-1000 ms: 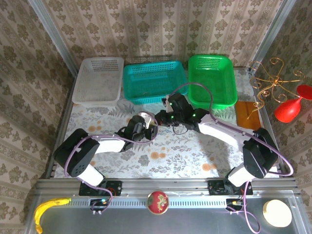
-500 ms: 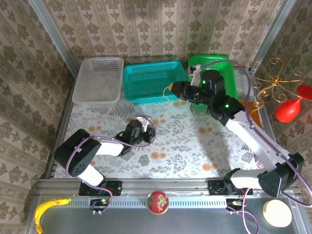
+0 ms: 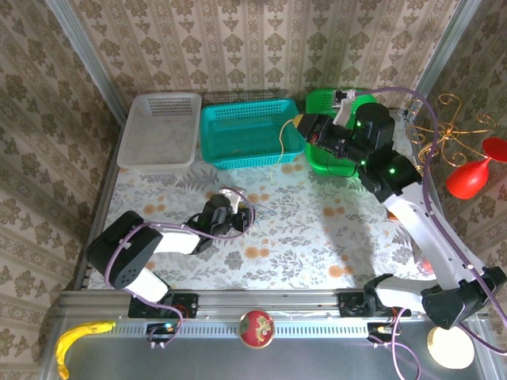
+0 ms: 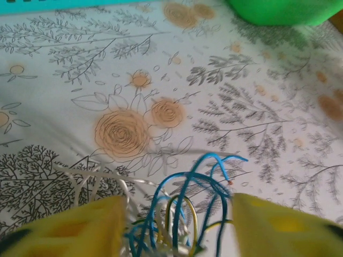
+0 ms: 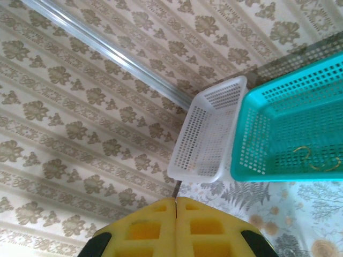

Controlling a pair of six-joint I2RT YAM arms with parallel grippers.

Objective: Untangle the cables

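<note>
Most cables [image 4: 172,224] lie bunched between the parted left jaws.

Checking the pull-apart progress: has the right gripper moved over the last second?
Yes. The right gripper, yellow cable dangling from it, went from mid-table back to the green basket.

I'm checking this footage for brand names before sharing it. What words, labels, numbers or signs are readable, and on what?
There is no readable text.
White basket, teal basket, green basket: plain plastic, no labels to be seen.
Tablecloth: flower print only, no lettering.
Cables and yellow cable: no tags or markings can be made out.
</note>
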